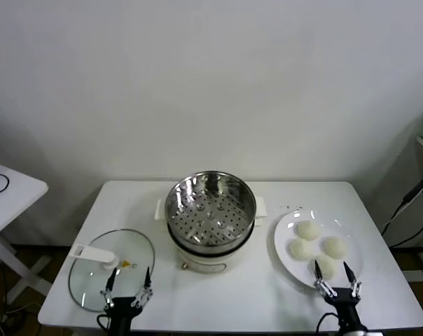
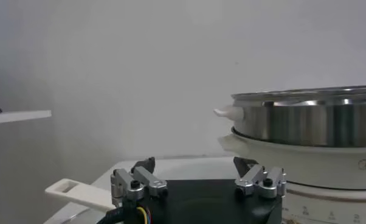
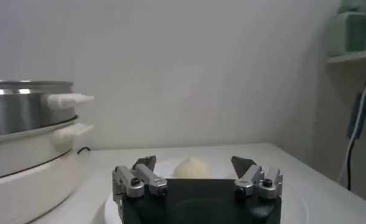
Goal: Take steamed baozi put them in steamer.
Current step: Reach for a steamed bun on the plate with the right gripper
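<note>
Several off-white steamed baozi point(image 1: 316, 247) lie on a white plate point(image 1: 284, 241) at the table's right. The shiny steamer point(image 1: 210, 203) on its cream base stands at the table's middle, with nothing on its perforated floor. My right gripper point(image 1: 337, 271) is open at the plate's near edge, just in front of the nearest baozi point(image 3: 192, 168). My left gripper point(image 1: 129, 279) is open at the table's front left, over the near edge of the glass lid; the steamer point(image 2: 310, 125) shows to its side in the left wrist view.
A round glass lid point(image 1: 92, 280) with a white handle point(image 1: 92, 255) lies flat at the front left of the white table point(image 1: 225, 301). A second white table point(image 1: 8, 192) stands at far left. Cables hang at the right.
</note>
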### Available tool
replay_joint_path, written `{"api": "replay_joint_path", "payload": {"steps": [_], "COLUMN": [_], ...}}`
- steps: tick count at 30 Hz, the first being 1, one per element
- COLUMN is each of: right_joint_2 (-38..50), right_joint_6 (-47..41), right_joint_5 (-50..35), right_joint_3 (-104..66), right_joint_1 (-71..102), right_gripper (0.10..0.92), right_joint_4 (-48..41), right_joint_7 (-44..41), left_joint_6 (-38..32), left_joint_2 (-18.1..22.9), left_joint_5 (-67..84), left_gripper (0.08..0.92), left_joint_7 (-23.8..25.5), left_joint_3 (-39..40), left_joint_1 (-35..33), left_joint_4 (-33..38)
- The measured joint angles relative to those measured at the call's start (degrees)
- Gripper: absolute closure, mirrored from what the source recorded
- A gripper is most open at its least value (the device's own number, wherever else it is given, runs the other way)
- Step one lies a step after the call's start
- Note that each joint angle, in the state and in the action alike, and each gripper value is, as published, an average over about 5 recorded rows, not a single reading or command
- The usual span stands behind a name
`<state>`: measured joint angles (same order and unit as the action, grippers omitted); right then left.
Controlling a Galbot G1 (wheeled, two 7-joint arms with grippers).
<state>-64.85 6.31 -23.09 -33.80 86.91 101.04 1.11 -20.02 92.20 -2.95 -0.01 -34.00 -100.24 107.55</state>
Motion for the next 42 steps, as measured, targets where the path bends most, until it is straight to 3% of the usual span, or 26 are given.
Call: {"api": "replay_joint_path", "payload": {"steps": [6,12,23,31,42], "right_joint_2": [6.92,17.43,32.02,34.25,30.08], "right_joint_6": [-10.46,-18.34,-14.54,-11.95,-13.30], "right_joint_5": [1.85,7.67,24.66,24.93,19.41], "right_joint_3": [1.47,6.46,29.52,56.76,85.79], "right_joint_1": [-7.82,-18.33,-46.55,-73.00,-93.64], "right_gripper": [0.203,0.203,0.203,0.203,0.203], "right_joint_4": [-0.72,-3.78,-14.78,-23.90,-33.24], "right_joint_7": [-4.22,-14.64,-41.11,-55.11,-62.80], "left_joint_6": [-0.40,-0.87,-2.16,-2.85,-3.13], "left_joint_2": [0.00,0.00,0.00,0.00,0.00], "left_joint_5": [-0.61,-1.11,-2.89,-4.32,-5.33], "left_gripper": [0.177,0.177,0.177,0.177,0.177], "left_joint_7": [0.05,0.24,0.61,0.88,1.44], "left_joint_3": [-0.01,-0.04,0.26,0.78,1.00], "left_joint_1": [-0.01,-0.06,0.44,0.44,-0.05], "left_joint_4": [-0.36,-0.83,-2.34,-3.18,-3.03]}}
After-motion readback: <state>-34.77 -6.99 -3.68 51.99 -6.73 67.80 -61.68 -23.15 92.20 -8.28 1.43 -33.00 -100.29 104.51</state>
